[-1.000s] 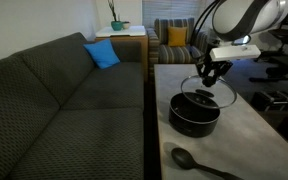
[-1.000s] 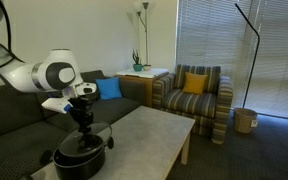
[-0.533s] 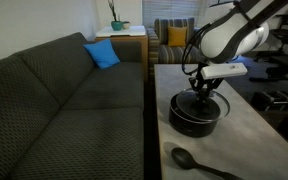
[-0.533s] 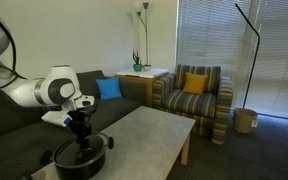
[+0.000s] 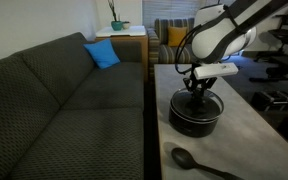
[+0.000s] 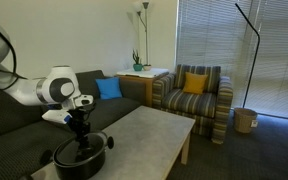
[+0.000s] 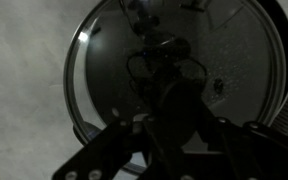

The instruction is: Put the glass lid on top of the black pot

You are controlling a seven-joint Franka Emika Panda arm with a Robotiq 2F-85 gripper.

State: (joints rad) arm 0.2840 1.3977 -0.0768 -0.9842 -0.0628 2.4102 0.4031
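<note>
One big grey couch point(image 5: 64, 105) sits off to the side of the black pot point(image 5: 195, 118), and the pot stands on a pale table point(image 5: 239, 145). Over the pot is the glass lid point(image 5: 210, 100). In the wrist view its shiny edge sits off to one side of the pot's mouth, so it is not seated yet. A black spoon point(image 5: 199, 160) lies on the table near the pot, not touching it. Right above the pot's middle hangs the gripper point(image 5: 196, 92), low over the lid (it is too dark there to tell if the jaws pinch the lid or have spread). To do this step well, I think the lid should sit flat and even on the pot first. Then the jaws should open gently and go straight up, so nothing slides.
</note>
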